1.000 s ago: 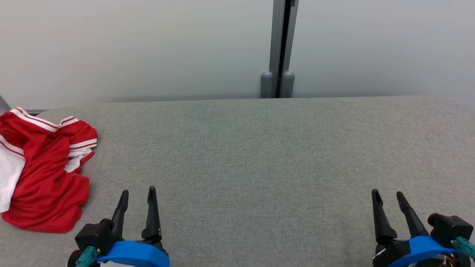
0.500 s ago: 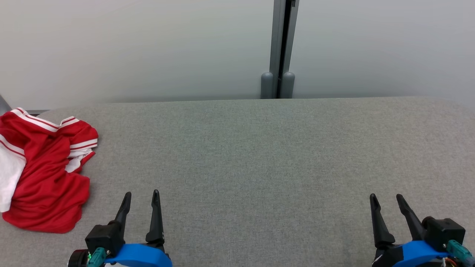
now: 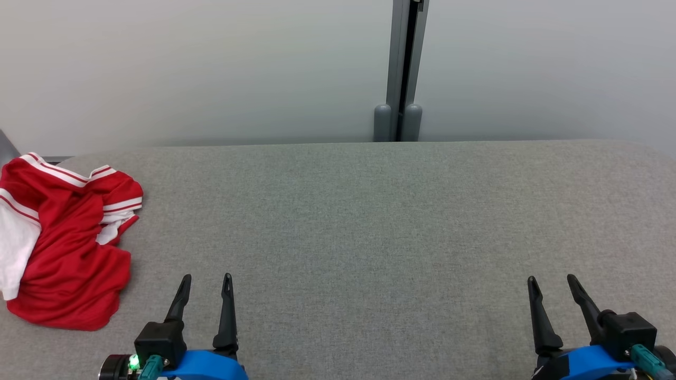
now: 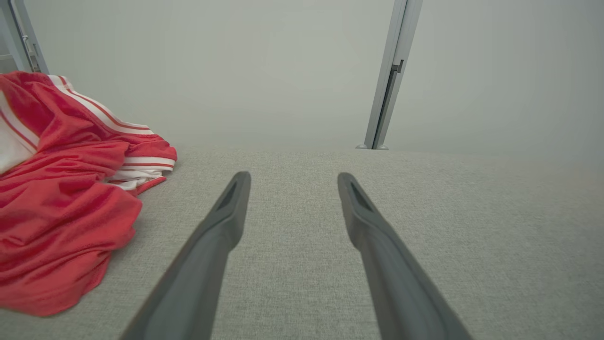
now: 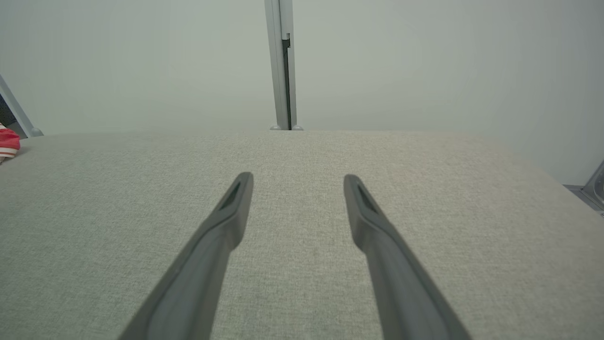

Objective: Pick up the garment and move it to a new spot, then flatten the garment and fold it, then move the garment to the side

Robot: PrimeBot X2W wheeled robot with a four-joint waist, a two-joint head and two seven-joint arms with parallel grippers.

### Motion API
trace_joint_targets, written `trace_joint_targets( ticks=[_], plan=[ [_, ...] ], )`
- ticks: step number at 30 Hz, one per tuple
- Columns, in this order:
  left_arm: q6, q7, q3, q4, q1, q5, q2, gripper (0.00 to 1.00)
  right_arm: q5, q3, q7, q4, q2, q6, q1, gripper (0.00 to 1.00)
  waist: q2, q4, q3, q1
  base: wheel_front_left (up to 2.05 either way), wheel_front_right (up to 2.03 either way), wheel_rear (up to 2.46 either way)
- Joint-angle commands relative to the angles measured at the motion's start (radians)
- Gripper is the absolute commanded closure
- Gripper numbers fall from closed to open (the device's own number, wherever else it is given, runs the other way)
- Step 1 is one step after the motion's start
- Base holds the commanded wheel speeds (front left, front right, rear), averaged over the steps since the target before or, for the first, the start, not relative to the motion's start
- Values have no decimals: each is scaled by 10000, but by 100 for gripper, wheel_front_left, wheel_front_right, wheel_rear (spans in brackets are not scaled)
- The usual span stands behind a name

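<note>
At far left of desk (image 3: 369, 211), lying on it: garment (image 3: 63, 248). At near edge, just right of garment and apart from it: left tool (image 3: 206, 276). Toward near right corner, well apart: right tool (image 3: 551, 277). Behind desk: wall (image 3: 211, 68), with post (image 3: 404, 68) near middle.

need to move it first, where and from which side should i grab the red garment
Likely the bunched red fold on the garment's right edge, nearest the open left gripper. Come from its right, low over the grey table: the cloth lies crumpled there, heaped into a pinchable ridge.
</note>
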Motion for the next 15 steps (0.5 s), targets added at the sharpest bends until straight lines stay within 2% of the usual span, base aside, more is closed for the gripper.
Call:
trace_joint_targets(
  ticks=[1,15],
  plan=[
    [76,-81,-8,9,102,189,37,0,-244,-6,-74,-25,-75,21,140,0,-1,7,-12,0,0,0,0],
    [243,117,35,-120,183,-100,3,0,-129,13,-162,41,-74,14,89,0,-1,-18,3,0,0,0,0]
  ],
)
